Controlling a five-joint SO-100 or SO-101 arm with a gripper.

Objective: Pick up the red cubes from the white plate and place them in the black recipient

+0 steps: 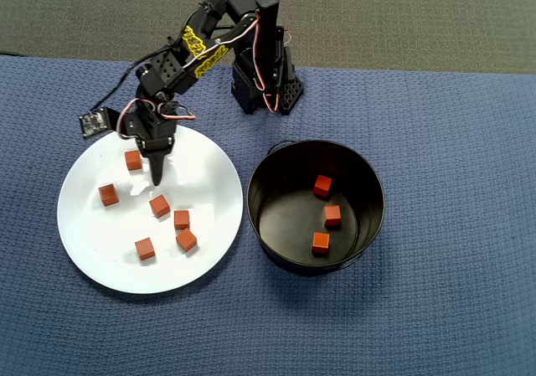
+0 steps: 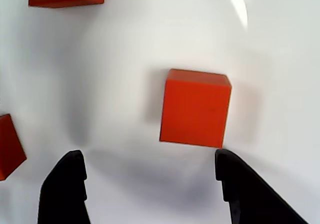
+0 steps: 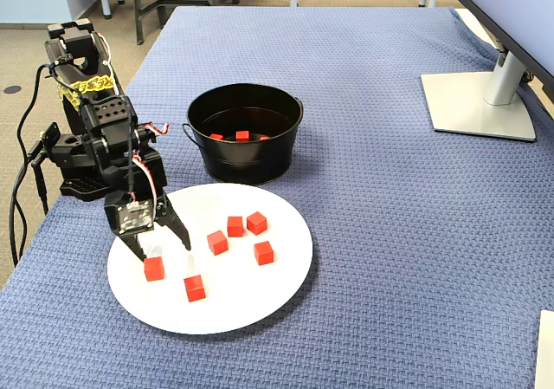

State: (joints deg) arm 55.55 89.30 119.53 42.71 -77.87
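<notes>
Three red cubes (image 1: 323,186) already lie in the black pot (image 1: 270,173), right of centre in the overhead view. Six remain on the white plate (image 1: 92,254) at left. The gripper (image 1: 157,177) hangs open and empty above the plate, near a cube (image 2: 196,108).

The overhead view is looking straight down on the white plate (image 1: 92,250); the wrist view is hovering close above it (image 2: 280,44); the fixed view is facing it obliquely (image 3: 260,307).
</notes>
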